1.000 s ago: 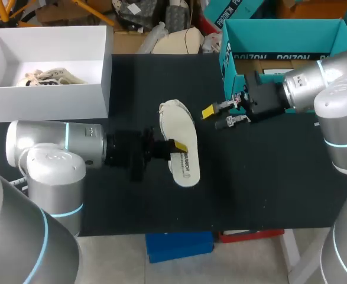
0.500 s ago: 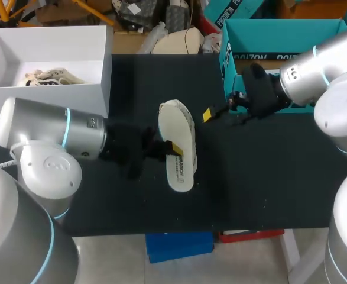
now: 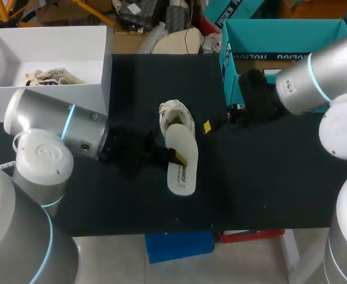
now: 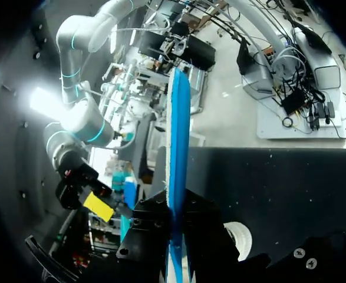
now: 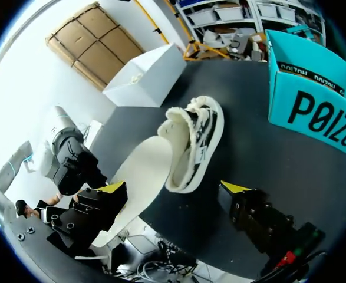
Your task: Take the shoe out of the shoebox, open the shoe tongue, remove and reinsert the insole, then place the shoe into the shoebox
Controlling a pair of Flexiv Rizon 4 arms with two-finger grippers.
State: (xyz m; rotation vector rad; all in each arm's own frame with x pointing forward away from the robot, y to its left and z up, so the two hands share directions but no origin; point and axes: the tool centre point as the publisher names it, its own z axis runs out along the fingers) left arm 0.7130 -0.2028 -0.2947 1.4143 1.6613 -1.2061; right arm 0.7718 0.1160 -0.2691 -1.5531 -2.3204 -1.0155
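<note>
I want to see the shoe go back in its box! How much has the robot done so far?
Done: the shoe is out of its box and lies on the table. In hand: the left gripper pinches the insole, which is wholly out of the shoe, while the right gripper sits open nearby. Left: get the insole fully inside, then box the shoe.

You get bright, even overhead light; the black table (image 3: 268, 189) stays dark; glare spots the left wrist view.
</note>
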